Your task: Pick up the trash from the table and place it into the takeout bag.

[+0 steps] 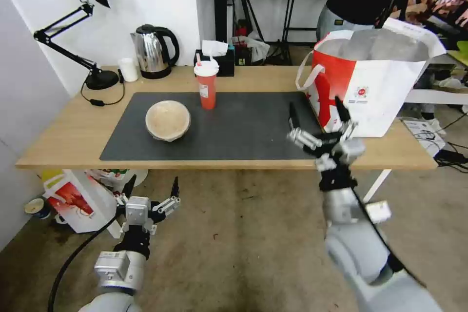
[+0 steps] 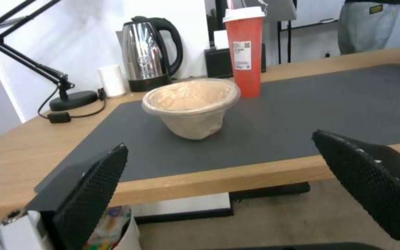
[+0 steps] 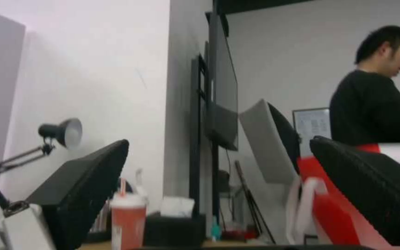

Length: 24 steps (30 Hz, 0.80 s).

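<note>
From the head view we see the beige bowl (image 1: 168, 120) on the table's (image 1: 63, 129) dark mat, the red cup (image 1: 207, 84) just behind, the takeout bag (image 1: 375, 90) standing at the right. Our right gripper (image 1: 317, 118) hovers beside the bag, spread wide, empty; our left gripper (image 1: 152, 190) waits below the table edge, open too.

Left wrist view: the bowl (image 2: 191, 106) looks light and thin-walled, so we'd pinch its rim gently.

Right wrist view: open fingers (image 3: 82, 184) frame the cup (image 3: 128, 220), holding nothing.
</note>
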{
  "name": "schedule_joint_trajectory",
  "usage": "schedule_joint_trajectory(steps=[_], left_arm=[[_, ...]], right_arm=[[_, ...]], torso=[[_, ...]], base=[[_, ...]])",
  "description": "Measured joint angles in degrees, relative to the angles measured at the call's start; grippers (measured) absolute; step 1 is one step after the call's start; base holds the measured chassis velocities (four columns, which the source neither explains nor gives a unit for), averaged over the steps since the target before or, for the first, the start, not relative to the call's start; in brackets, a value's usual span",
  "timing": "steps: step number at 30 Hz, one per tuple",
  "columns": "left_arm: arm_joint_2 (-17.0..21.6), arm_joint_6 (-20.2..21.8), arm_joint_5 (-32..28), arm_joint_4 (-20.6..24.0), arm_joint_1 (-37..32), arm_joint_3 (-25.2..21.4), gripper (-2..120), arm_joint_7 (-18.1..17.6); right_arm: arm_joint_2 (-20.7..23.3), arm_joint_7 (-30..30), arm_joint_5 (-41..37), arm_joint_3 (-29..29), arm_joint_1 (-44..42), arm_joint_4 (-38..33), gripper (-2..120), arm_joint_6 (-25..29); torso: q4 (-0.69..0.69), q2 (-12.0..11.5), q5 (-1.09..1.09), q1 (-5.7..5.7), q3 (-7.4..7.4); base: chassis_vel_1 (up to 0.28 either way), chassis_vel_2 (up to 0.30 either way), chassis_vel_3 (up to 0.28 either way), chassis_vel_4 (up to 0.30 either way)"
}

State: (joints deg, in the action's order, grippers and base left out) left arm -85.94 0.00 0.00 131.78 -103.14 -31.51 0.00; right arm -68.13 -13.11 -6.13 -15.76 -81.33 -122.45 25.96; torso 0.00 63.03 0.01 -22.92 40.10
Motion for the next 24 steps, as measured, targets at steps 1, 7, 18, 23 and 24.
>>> schedule_joint_trajectory(steps=[1, 7, 18, 23, 24], left_arm=[[0.0, 0.0, 0.0, 0.0, 0.0, 0.0, 100, 0.0], [0.0, 0.0, 0.0, 0.0, 0.0, 0.0, 100, 0.0], [0.0, 0.0, 0.0, 0.0, 0.0, 0.0, 100, 0.0], [0.0, 0.0, 0.0, 0.0, 0.0, 0.0, 100, 0.0], [0.0, 0.0, 0.0, 0.0, 0.0, 0.0, 100, 0.0]], right_arm=[[-0.1, -0.3, 0.9, 0.0, -1.2, 0.1, 100, 0.4], [1.3, -2.7, 2.0, -0.2, -5.9, -0.4, 100, 0.6], [5.8, -3.7, 2.2, 0.2, -9.6, -0.2, 100, 1.0], [6.9, -3.8, 2.4, 0.7, -10.2, 0.3, 100, 1.3], [7.3, -3.9, 2.4, 0.8, -10.4, 0.3, 100, 1.3]], torso=[[0.0, 0.0, -0.01, 0.0, 0.0], [-0.01, 0.0, -0.02, 0.0, 0.0], [0.0, 0.0, -0.01, 0.0, 0.0], [0.0, 0.0, 0.0, 0.0, 0.0], [0.0, 0.0, 0.0, 0.0, 0.0]], base=[[0.0, 0.0, 0.0, 0.0], [0.0, 0.0, 0.0, 0.0], [0.0, 0.0, 0.0, 0.0], [0.0, 0.0, 0.0, 0.0], [0.0, 0.0, 0.0, 0.0]])
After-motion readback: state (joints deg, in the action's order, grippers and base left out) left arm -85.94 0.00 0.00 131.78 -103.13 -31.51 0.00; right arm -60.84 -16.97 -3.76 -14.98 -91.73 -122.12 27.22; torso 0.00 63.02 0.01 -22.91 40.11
